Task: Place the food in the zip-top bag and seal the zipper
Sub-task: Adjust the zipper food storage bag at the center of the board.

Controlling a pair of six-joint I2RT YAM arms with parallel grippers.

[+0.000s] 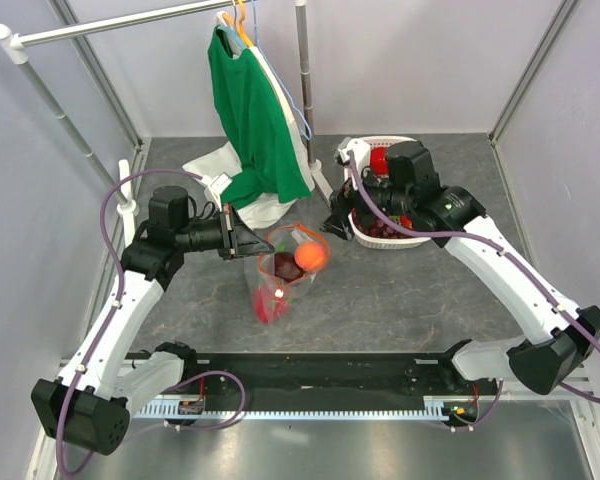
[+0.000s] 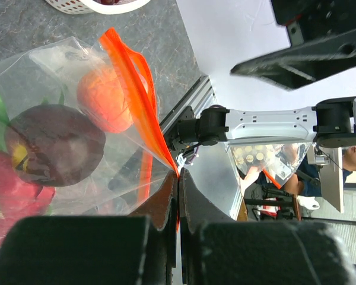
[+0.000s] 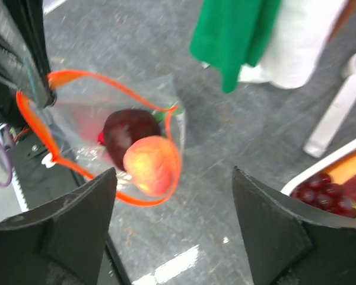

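Currently: zip-top bag [image 1: 278, 280] at centre of the top view, mouth up. Inside: orange round fruit [image 1: 311, 257], dark round fruit [image 2: 53, 145], pink-red piece with green tips [image 2: 12, 190] lower down. Zipper [image 2: 136, 107] unsealed, looped wide (orange-red strip). Left gripper [image 1: 242, 240] clamped tight on zipper at the bag's left edge. Right gripper [image 3: 173, 184] spread wide, gripping nothing, just right of the bag mouth in the top view. White basket [image 1: 405, 241] right of centre, red and dark fruit in it. Green shirt [image 1: 255, 120] hanging at top centre.

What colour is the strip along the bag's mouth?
It's an orange-red zipper strip, clearest in the left wrist view.
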